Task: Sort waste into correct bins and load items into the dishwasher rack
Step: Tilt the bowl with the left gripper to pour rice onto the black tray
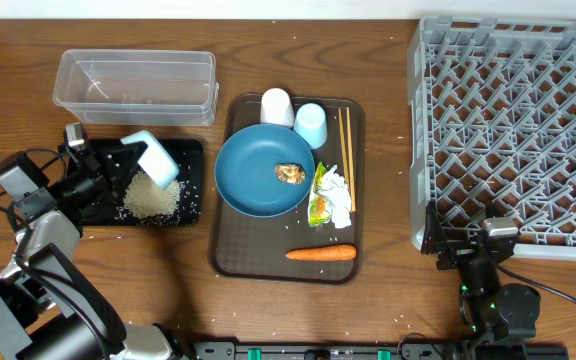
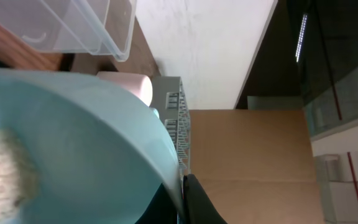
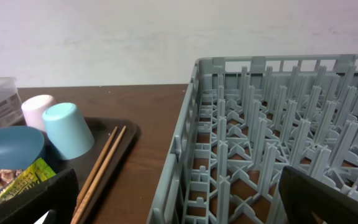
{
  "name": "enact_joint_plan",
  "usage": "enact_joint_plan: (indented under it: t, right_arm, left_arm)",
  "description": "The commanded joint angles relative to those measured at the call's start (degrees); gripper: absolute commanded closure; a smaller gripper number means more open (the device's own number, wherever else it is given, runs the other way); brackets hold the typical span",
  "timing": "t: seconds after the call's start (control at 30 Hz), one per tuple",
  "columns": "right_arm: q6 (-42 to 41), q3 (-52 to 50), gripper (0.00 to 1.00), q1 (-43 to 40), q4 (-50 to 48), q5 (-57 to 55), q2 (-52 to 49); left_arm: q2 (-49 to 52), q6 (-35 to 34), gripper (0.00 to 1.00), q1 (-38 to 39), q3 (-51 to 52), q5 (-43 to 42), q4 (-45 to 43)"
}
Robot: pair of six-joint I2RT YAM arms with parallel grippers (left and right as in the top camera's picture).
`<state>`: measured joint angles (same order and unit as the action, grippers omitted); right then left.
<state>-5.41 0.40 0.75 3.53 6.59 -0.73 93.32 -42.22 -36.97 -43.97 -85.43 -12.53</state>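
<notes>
My left gripper [image 1: 131, 158] is shut on the rim of the light blue bowl [image 1: 158, 160], which hangs tilted over the black tray bin [image 1: 190, 160]. White rice [image 1: 153, 198] lies piled in that tray, and some clings inside the bowl [image 2: 73, 143]. The clear tub [image 1: 133, 85] stands behind it. On the brown serving tray [image 1: 243, 255] are the dark blue plate [image 1: 253, 175] with a brown lump [image 1: 290, 172], tissue [image 1: 338, 188], foil wrapper [image 1: 318, 207], carrot [image 1: 320, 253], chopsticks [image 1: 347, 148], white cup [image 1: 276, 105] and light blue cup [image 1: 310, 125]. My right gripper [image 1: 473, 252] stands open and holds nothing at the grey rack's [image 1: 513, 130] near-left corner.
Stray rice grains dot the inside of the black tray around the pile. Bare wood shows between the serving tray and the rack [image 3: 278, 124]. From the right wrist, the chopsticks [image 3: 101, 165] lie along the serving tray's right edge.
</notes>
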Motion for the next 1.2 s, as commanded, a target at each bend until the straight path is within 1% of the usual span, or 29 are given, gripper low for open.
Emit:
enact_joint_plan:
  t: [0.0,0.07,0.13,0.23,0.27,0.3,0.37,0.53,0.6,0.63,0.73,0.83,0.9,0.93,1.0,1.03,1.07,1.17]
  right_arm:
    - [0.3,-0.1,0.01,-0.6,0.2,-0.2,-0.1]
    - [0.3,-0.1,0.01,-0.6,0.2,-0.2,-0.1]
    - [0.3,-0.1,0.01,-0.6,0.2,-0.2,-0.1]
    - [0.3,-0.1,0.01,-0.6,0.2,-0.2,-0.1]
    - [0.3,-0.1,0.01,-0.6,0.2,-0.2,-0.1]
    - [0.3,-0.1,0.01,-0.6,0.2,-0.2,-0.1]
    - [0.3,-0.1,0.01,-0.6,0.2,-0.2,-0.1]
    - [0.3,-0.1,0.01,-0.6,0.2,-0.2,-0.1]
    - [0.3,-0.1,0.01,-0.6,0.2,-0.2,-0.1]
    - [0.3,-0.1,0.01,-0.6,0.2,-0.2,-0.1]
    - [0.3,-0.1,0.01,-0.6,0.2,-0.2,-0.1]
    - [0.3,-0.1,0.01,-0.6,0.2,-0.2,-0.1]
    - [0.3,-0.1,0.01,-0.6,0.2,-0.2,-0.1]
    - [0.3,-0.1,0.01,-0.6,0.2,-0.2,-0.1]
    - [0.3,-0.1,0.01,-0.6,0.2,-0.2,-0.1]
    - [0.3,-0.1,0.01,-0.6,0.2,-0.2,-0.1]
    - [0.3,-0.1,0.01,-0.6,0.2,-0.2,-0.1]
    - [0.3,-0.1,0.01,-0.6,0.2,-0.2,-0.1]
  left_arm:
    - [0.3,-1.0,0.94,-0.3,-0.3,-0.8,-1.2]
    - [0.3,-0.5,0.94,-0.3,-0.3,0.9,-1.5]
    - [0.3,-3.1,0.94,-0.3,-0.3,-1.2,-1.8]
    - [0.2,-1.1,0.94,-0.3,-0.3,-2.4,-3.9]
    - [0.2,-1.6,0.94,-0.4,-0.3,-2.0,-3.8]
    - [0.2,-3.8,0.94,-0.4,-0.3,-2.5,-3.9]
    - [0.2,-6.2,0.94,-0.3,-0.3,-4.7,-4.1]
    - [0.1,-7.0,0.94,-0.7,-0.3,-2.4,-5.4]
    - [0.1,-11.1,0.94,-0.9,-0.4,-4.7,-6.0]
    - [0.0,-11.4,0.94,-0.9,-0.4,-4.7,-6.3]
    - [0.0,-8.9,0.94,-1.0,-0.4,-2.1,-8.6]
    - [0.0,-13.1,0.94,-1.2,-0.4,-4.7,-8.8]
    - [-0.2,-10.4,0.94,-1.2,-0.4,-4.0,-9.8]
    - [-0.2,-10.5,0.94,-1.3,-0.4,-3.8,-9.8]
    - [-0.2,-15.1,0.94,-1.4,-0.3,-4.7,-9.4]
    - [-0.4,-16.3,0.94,-1.3,-0.2,-4.7,-9.4]
    - [-0.6,-16.3,0.94,-1.1,-0.1,-4.7,-9.6]
    - [-0.7,-15.7,0.94,-1.1,-0.1,-4.2,-13.7]
